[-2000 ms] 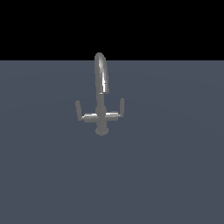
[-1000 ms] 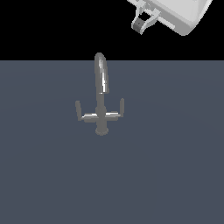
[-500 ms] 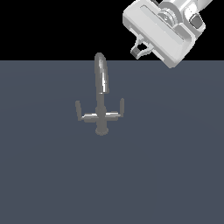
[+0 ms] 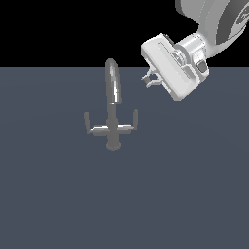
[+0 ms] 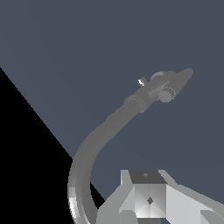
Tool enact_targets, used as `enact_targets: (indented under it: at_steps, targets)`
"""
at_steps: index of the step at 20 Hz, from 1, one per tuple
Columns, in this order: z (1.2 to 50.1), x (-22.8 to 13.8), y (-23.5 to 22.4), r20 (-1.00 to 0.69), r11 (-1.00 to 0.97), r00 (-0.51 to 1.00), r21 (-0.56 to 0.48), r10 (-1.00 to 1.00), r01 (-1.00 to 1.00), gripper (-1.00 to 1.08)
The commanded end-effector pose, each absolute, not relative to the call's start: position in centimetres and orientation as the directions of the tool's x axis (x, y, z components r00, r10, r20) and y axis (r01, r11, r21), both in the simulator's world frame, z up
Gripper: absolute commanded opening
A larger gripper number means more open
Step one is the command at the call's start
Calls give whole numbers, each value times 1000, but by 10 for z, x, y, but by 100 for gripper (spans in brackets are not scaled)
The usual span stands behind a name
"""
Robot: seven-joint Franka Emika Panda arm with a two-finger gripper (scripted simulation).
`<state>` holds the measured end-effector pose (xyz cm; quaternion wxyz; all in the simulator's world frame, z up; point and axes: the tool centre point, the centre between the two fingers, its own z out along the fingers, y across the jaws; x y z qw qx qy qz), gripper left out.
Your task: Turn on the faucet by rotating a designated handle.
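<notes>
Your arm (image 4: 214, 22) comes in from the upper corner on the exterior view's right, wrist angled down toward that view's left. Gripper (image 4: 150, 79) hangs in the air with nothing between its fingers (image 4: 146, 77). You can't read the finger gap from either view.

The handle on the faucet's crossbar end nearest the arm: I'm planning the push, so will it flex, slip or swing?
The handle looks like rigid grey metal, so probably stiff. Its smooth, glossy, rounded surface may let fingertips slide. It ends a crossbar on the faucet, so a sideways push likely swings it around the stem.
</notes>
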<state>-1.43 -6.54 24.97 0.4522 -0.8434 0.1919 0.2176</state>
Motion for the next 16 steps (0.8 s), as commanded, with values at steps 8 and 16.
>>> enact_targets:
  at_steps: [8,16]
  targets:
    - [190,18,-56,-633,-335,771,-712,-74,-617,-100]
    - [152,38,-43,-686,-211,727,-707,-29,-675,-100]
